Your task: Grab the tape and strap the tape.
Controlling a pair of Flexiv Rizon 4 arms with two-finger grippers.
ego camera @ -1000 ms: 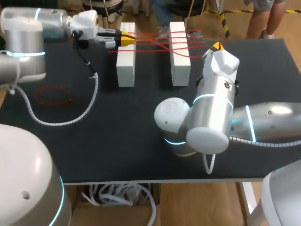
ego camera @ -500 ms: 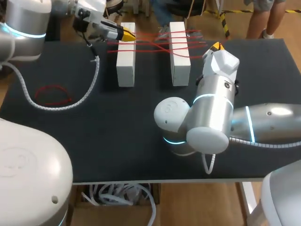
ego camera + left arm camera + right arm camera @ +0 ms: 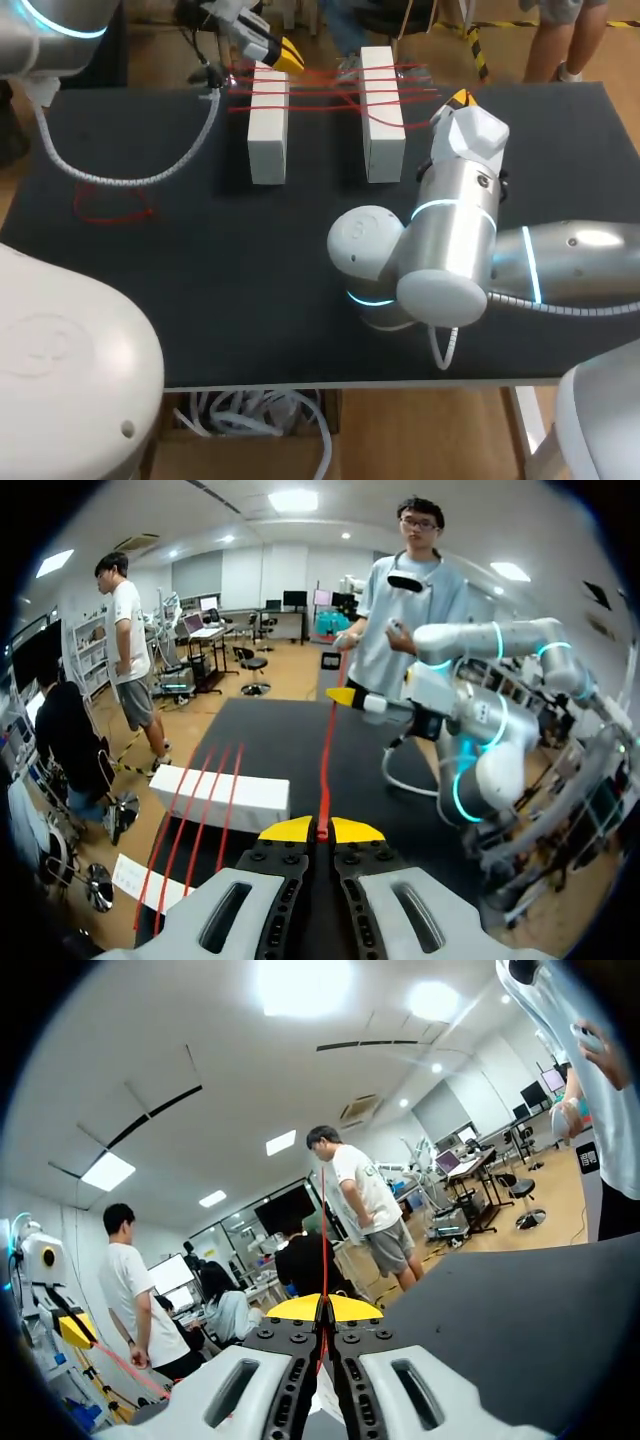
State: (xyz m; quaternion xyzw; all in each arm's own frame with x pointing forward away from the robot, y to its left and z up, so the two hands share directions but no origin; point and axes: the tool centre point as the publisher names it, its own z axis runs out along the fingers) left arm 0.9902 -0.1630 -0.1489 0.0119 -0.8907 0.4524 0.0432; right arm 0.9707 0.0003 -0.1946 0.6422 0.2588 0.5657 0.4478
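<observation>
Black table [image 3: 250,300] carried two white blocks [image 3: 267,140] toward 12 o'clock, with four red strands [image 3: 211,800] lying across them. Both grippers were pressed together on a fifth strand, the red tape [image 3: 327,750]: the left gripper [image 3: 321,830] at 11 o'clock, the right gripper [image 3: 322,1308] at 2 o'clock. One loose red loop [image 3: 110,205] lay at 9 o'clock.

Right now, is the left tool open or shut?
Shut on the tape: in the wrist view, the left tool pinches the red tape between its two yellow tips, which nearly meet.
</observation>
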